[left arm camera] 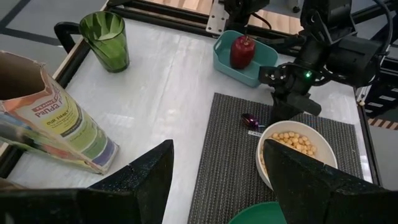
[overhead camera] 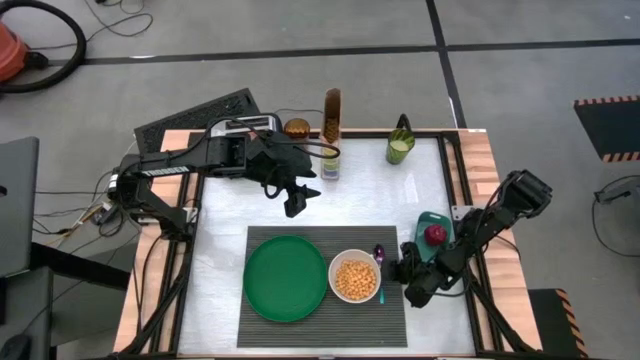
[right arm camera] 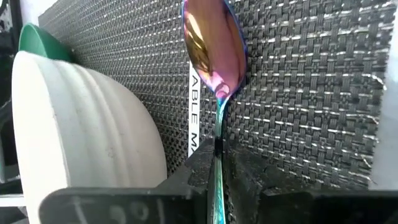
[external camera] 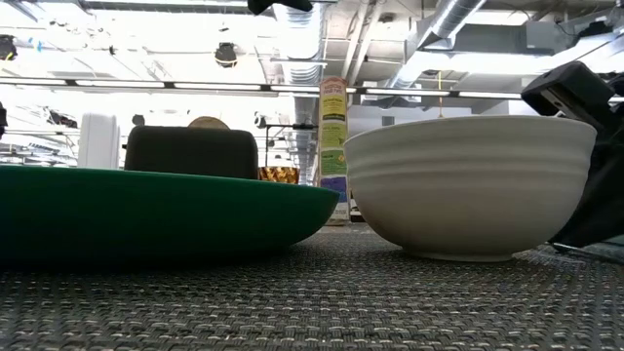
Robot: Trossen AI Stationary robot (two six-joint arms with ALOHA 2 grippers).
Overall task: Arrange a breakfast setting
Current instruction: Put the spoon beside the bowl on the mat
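The dark grey ribbed placemat [overhead camera: 320, 285] lies at the table's near middle. The green plate [overhead camera: 285, 278] and the white bowl [overhead camera: 354, 278] of yellow cereal [overhead camera: 354, 280] stand on it. My right gripper [overhead camera: 402, 270] is low at the mat's right edge, shut on the purple-and-blue spoon [right arm camera: 212, 43], right of the bowl [right arm camera: 74, 137]. My left gripper [overhead camera: 296, 204] hangs open and empty [left arm camera: 217, 168] above the bare table, beyond the mat. A pale round top [external camera: 208, 122] shows above the black toaster [overhead camera: 245, 127]; I cannot tell if it is the bagel. My right gripper pinches the spoon's thin handle [right arm camera: 218, 134] between its two fingers, a short way behind the spoon's bowl. The handle runs back along the fingers. The fingers come in low from the table's near right. The spoon's bowl end [overhead camera: 378, 252] points away, at or just above the placemat.
A teal dish with a red apple [overhead camera: 435, 233] sits just right of the mat, beside my right arm. A cereal box [overhead camera: 331, 130], a green cup [overhead camera: 400, 148] and an amber jar [overhead camera: 297, 128] stand along the far edge. Raised rails frame the table.
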